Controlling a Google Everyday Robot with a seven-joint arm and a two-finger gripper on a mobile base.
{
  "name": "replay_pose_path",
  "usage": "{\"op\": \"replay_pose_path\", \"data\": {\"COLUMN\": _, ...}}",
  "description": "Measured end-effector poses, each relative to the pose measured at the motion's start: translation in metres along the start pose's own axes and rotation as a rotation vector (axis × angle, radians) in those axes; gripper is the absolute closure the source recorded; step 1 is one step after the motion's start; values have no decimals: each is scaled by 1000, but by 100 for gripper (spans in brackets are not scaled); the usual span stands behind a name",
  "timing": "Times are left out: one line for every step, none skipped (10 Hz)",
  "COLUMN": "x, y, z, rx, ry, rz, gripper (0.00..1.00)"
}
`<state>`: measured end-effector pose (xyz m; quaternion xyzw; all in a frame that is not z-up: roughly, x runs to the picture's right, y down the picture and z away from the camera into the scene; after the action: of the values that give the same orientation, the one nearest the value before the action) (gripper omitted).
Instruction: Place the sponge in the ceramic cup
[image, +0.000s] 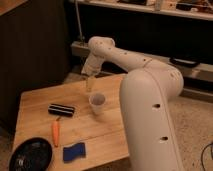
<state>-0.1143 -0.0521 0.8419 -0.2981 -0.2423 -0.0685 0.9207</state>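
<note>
The sponge lies on the bench, outside the cup; the tool hovers behind the cup, open and empty.

No readable text, labels or numbers on anything. Gripper hangs over wooden table, 11 o'clock of ceramic cup.

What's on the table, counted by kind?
Sponge: 1
Ceramic cup: 1
Carrot: 1
Black roll: 1
Black plate: 1
Total: 5
Pincer hangs open over the table's far side, behind the cup, holding nothing.
</note>
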Motion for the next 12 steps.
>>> {"op": "replay_pose_path", "data": {"x": 0, "y": 0, "z": 0, "rx": 0, "ry": 0, "rz": 0, "gripper": 20}}
{"op": "replay_pose_path", "data": {"x": 0, "y": 0, "z": 0, "rx": 0, "ry": 0, "rz": 0, "gripper": 20}}
{"op": "replay_pose_path", "data": {"x": 0, "y": 0, "z": 0, "rx": 0, "ry": 0, "rz": 0, "gripper": 20}}
{"op": "replay_pose_path", "data": {"x": 0, "y": 0, "z": 0, "rx": 0, "ry": 0, "rz": 0, "gripper": 20}}
{"op": "replay_pose_path", "data": {"x": 0, "y": 0, "z": 0, "rx": 0, "ry": 0, "rz": 0, "gripper": 20}}
{"op": "replay_pose_path", "data": {"x": 0, "y": 0, "z": 0, "rx": 0, "ry": 0, "rz": 0, "gripper": 20}}
{"op": "replay_pose_path", "data": {"x": 0, "y": 0, "z": 0, "rx": 0, "ry": 0, "rz": 0, "gripper": 20}}
{"op": "replay_pose_path", "data": {"x": 0, "y": 0, "z": 0, "rx": 0, "ry": 0, "rz": 0, "gripper": 20}}
{"op": "replay_pose_path", "data": {"x": 0, "y": 0, "z": 0, "rx": 0, "ry": 0, "rz": 0, "gripper": 20}}
{"op": "replay_pose_path", "data": {"x": 0, "y": 0, "z": 0, "rx": 0, "ry": 0, "rz": 0, "gripper": 20}}
{"op": "replay_pose_path", "data": {"x": 0, "y": 0, "z": -1, "rx": 3, "ry": 0, "rz": -1, "gripper": 20}}
{"op": "replay_pose_path", "data": {"x": -1, "y": 4, "z": -3, "rx": 20, "ry": -2, "rz": -5, "gripper": 20}}
